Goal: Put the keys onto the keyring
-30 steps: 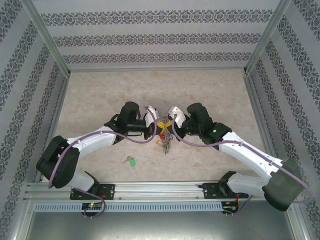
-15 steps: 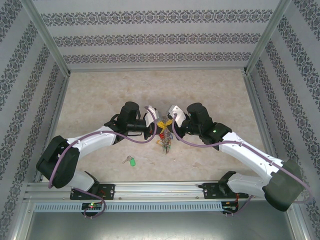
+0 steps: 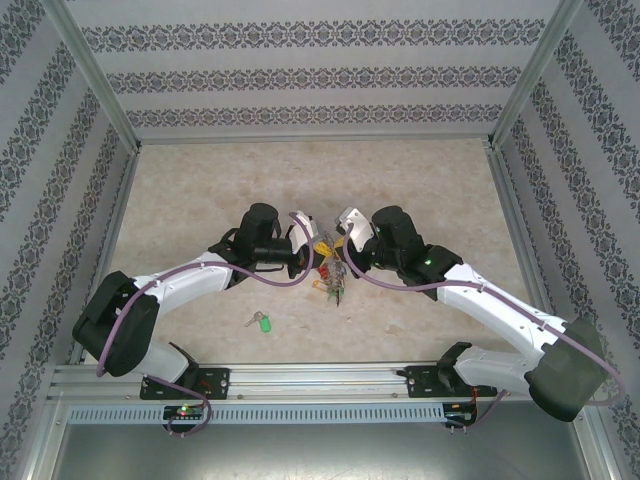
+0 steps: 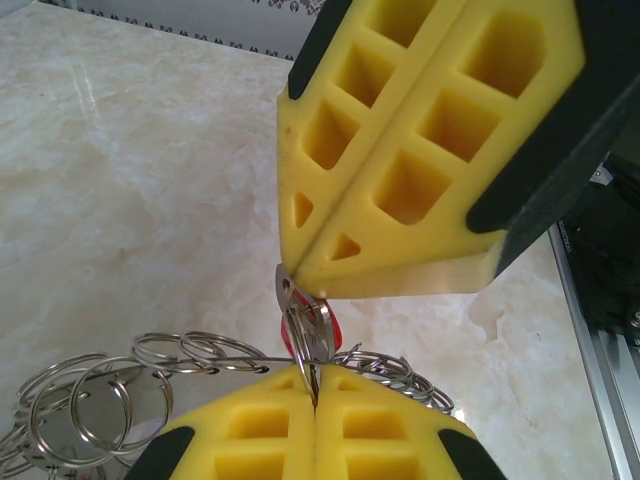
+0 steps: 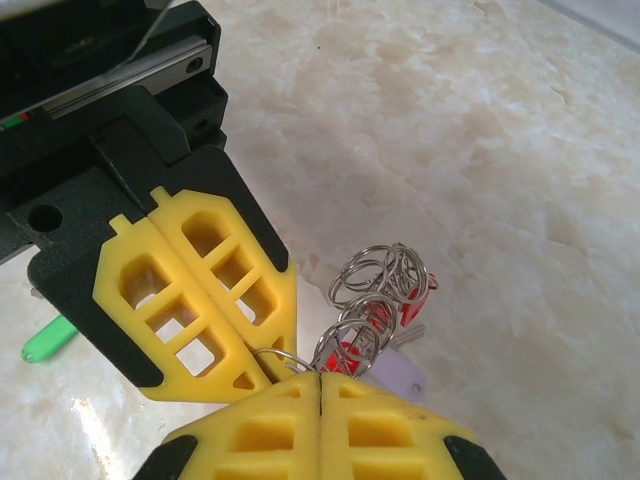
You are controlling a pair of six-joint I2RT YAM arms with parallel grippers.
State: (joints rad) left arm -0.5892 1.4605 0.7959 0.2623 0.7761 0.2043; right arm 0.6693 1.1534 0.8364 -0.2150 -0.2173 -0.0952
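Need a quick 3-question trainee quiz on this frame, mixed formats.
1. True or false: the left gripper and right gripper meet with jaws open.
2. Which key lies loose on the table? A red key, B green key, C blue key.
3. Fill in: that key lies nearer the ___ arm.
Key: 1 false; 2 B; 3 left.
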